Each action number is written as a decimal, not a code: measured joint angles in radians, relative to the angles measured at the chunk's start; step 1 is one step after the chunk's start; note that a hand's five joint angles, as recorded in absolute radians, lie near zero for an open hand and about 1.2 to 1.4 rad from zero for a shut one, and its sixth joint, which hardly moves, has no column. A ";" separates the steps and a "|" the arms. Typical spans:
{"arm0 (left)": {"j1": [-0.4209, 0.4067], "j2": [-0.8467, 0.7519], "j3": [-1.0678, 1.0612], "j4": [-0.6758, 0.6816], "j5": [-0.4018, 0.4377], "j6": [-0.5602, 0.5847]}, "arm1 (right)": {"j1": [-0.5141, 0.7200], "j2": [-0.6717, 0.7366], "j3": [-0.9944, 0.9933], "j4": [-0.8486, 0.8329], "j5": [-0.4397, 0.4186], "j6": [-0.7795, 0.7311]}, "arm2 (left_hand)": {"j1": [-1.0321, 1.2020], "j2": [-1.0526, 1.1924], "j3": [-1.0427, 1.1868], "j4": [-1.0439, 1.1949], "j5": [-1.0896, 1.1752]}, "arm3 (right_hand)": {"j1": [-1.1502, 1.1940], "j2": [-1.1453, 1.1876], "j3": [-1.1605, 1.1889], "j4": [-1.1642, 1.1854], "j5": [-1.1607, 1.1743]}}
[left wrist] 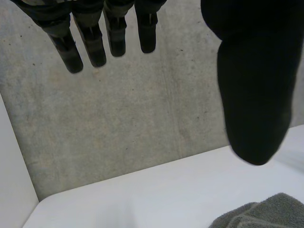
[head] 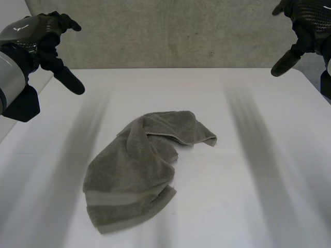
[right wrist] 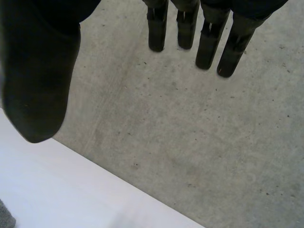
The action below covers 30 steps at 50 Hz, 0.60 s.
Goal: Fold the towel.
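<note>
Head view: a grey-green towel (head: 139,170) is noted crumpled in a loose heap near the middle of the white table (head: 258,165). Its striped end is spread flat toward the near edge and its far end is bunched and folded over. The left hand (head: 44,36) and right hand (head: 305,23) are held raised at either side, well apart from the towel. Left wrist view: the fingers (left wrist: 92,45) are seen straight and slightly spread, the thumb (left wrist: 254,95) set apart, nothing held; a corner of towel (left wrist: 266,213) is seen below the thumb tip. Right wrist view: fingers (right wrist: 209,40) straight, thumb (right wrist: 38,80) wide, nothing clasped; a concrete wall (right wrist: 190,142) is faced.
</note>
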 measured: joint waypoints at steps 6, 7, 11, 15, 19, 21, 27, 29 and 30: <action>-0.001 0.002 -0.002 0.002 0.001 -0.004 | 0.002 -0.003 -0.014 0.020 0.001 -0.003 | -0.071 -0.073 -0.073 -0.076 -0.045 | -0.056 -0.037 -0.049 -0.035 -0.026; -0.002 0.002 -0.003 0.002 0.001 -0.004 | 0.002 -0.003 -0.017 0.024 0.001 -0.003 | -0.073 -0.076 -0.076 -0.080 -0.045 | -0.056 -0.037 -0.049 -0.035 -0.026; -0.007 0.002 -0.006 0.003 0.001 -0.003 | 0.000 -0.002 -0.023 0.030 0.003 -0.003 | -0.081 -0.083 -0.083 -0.087 -0.049 | -0.056 -0.037 -0.049 -0.035 -0.026; -0.014 0.000 -0.009 0.003 0.002 0.000 | -0.001 -0.002 -0.024 0.032 0.004 -0.002 | -0.081 -0.085 -0.086 -0.088 -0.050 | -0.056 -0.037 -0.049 -0.035 -0.026; -0.019 -0.001 -0.011 0.003 0.001 0.002 | -0.001 -0.002 -0.020 0.031 0.003 -0.002 | -0.082 -0.086 -0.086 -0.088 -0.050 | -0.056 -0.037 -0.049 -0.035 -0.026; -0.020 -0.001 -0.013 0.003 0.000 0.003 | -0.001 -0.002 -0.018 0.031 0.002 -0.002 | -0.082 -0.087 -0.086 -0.089 -0.050 | -0.056 -0.037 -0.049 -0.035 -0.026; -0.020 0.003 -0.027 0.006 0.000 0.005 | 0.001 0.002 -0.014 0.028 -0.006 -0.007 | -0.081 -0.087 -0.086 -0.089 -0.050 | -0.056 -0.037 -0.049 -0.035 -0.026; -0.020 0.004 -0.039 0.008 0.001 0.005 | 0.002 0.006 -0.013 0.025 -0.011 -0.011 | -0.081 -0.087 -0.086 -0.089 -0.050 | -0.056 -0.037 -0.049 -0.035 -0.026; -0.020 0.005 -0.048 0.010 0.001 0.006 | 0.003 0.010 -0.013 0.023 -0.016 -0.016 | -0.082 -0.087 -0.086 -0.089 -0.050 | -0.056 -0.037 -0.049 -0.035 -0.026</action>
